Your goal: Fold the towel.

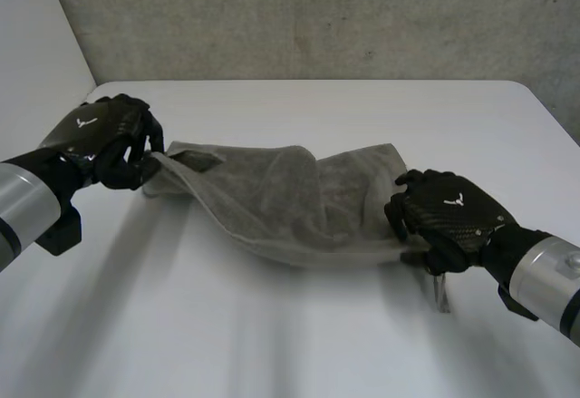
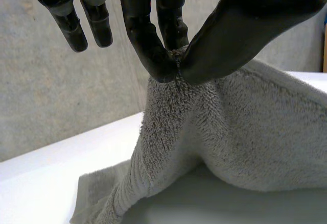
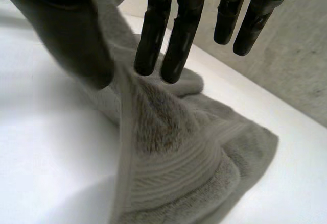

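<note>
While the grey towel [image 1: 290,203] lies strung out between the two hands, I see its bunched middle resting on the white desk [image 1: 299,334] and both ends raised a little off the surface. It runs across the desk from one hand to the other, rumpled, with soft folds along its length.

The left hand [image 1: 104,140] is at the towel's left end, near the desk's far left corner. In the left wrist view that hand is closed on the cloth: the thumb and one finger meet tip to tip with a small peak of terry pinched between them, the next finger also reaches the cloth there, and the two outer fingers hang straight and clear of the fabric. From that pinch the towel [image 2: 230,132] drapes down to the desk, with a banded hem trailing below it.

The right hand [image 1: 449,217] sits at the towel's right end, closer to me, knuckles up. In its own wrist view the towel's edge rises between the thumb and the two nearest fingers – gripped there, as far as I can make out – while the rest of the towel [image 3: 168,147] spreads out beneath the fingertips in a heap, its striped border showing. In the head view a short bit of cloth hangs below this hand.

A rough grey wall [image 1: 317,17] stands behind the desk.
</note>
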Controlling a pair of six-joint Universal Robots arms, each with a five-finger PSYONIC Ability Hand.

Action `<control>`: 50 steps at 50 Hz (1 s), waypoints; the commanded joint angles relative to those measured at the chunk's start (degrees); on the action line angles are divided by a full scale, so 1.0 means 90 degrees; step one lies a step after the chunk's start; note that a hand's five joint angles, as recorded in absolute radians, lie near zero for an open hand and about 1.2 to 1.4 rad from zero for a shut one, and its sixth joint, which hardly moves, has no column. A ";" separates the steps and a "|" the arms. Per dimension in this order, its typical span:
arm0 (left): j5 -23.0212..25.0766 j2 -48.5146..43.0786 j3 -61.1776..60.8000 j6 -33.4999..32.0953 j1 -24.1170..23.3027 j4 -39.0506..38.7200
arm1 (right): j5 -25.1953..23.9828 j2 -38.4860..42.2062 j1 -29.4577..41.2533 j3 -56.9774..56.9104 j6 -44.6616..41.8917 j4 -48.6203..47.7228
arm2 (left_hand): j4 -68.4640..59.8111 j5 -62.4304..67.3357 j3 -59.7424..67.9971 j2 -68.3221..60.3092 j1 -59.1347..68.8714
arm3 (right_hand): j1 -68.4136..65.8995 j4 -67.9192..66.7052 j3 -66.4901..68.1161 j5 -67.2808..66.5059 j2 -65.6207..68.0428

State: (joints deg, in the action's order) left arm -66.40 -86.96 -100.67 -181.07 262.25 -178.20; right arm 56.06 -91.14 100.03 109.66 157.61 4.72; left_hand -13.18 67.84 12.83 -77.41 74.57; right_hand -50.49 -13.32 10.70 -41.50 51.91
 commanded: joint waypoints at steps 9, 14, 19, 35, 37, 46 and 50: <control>0.0014 0.0034 -0.0426 0.0041 -0.0048 -0.0073 | 0.0021 0.0576 -0.0236 0.1311 0.0086 -0.1246 | 0.0353 0.0240 -0.0314 -0.0287 0.0603 | 0.2097 0.0369 -0.0078 0.2210 -0.2255; 0.0014 0.0024 -0.0455 0.0031 -0.0008 -0.0073 | 0.0021 0.0625 -0.0236 0.1634 0.0135 -0.1608 | 0.0353 0.0240 -0.0314 -0.0287 0.0603 | 0.2060 0.0369 -0.0078 0.2172 -0.2217; 0.0014 0.0024 -0.0455 0.0041 0.0001 -0.0073 | 0.0089 0.0615 -0.0245 0.1849 0.0164 -0.1969 | 0.0353 0.0240 -0.0314 -0.0287 0.0603 | 0.1966 0.0369 -0.0078 0.2079 -0.2124; 0.0005 0.0024 -0.0465 0.0041 0.0001 -0.0073 | 0.0490 0.1279 -0.0138 0.1869 0.0056 -0.3171 | 0.0353 0.0240 -0.0314 -0.0287 0.0603 | 0.1817 0.0369 -0.0078 0.1929 -0.1974; 0.0014 0.0024 -0.0465 0.0041 0.0001 -0.0073 | 0.0567 0.1415 -0.0138 0.1830 0.0056 -0.3258 | 0.0353 0.0240 -0.0314 -0.0287 0.0603 | 0.1817 0.0369 -0.0078 0.1929 -0.1974; 0.0014 0.0024 -0.0465 0.0041 0.0011 -0.0073 | 0.0587 0.1709 -0.0128 0.1742 0.0047 -0.3327 | 0.0353 0.0240 -0.0314 -0.0287 0.0603 | 0.1536 0.0369 -0.0078 0.1649 -0.1694; 0.0014 0.0024 -0.0465 0.0041 0.0021 -0.0083 | 0.0607 0.1719 -0.0128 0.1673 0.0076 -0.3415 | 0.0353 0.0240 -0.0314 -0.0287 0.0603 | 0.0546 0.0369 -0.0078 0.0658 -0.0703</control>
State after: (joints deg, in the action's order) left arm -66.28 -86.75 -104.85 -180.70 262.37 -178.88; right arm 61.48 -75.94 98.86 125.27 158.09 -25.45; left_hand -13.18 67.84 12.83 -77.41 74.57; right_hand -41.32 -13.32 10.70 -31.64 40.99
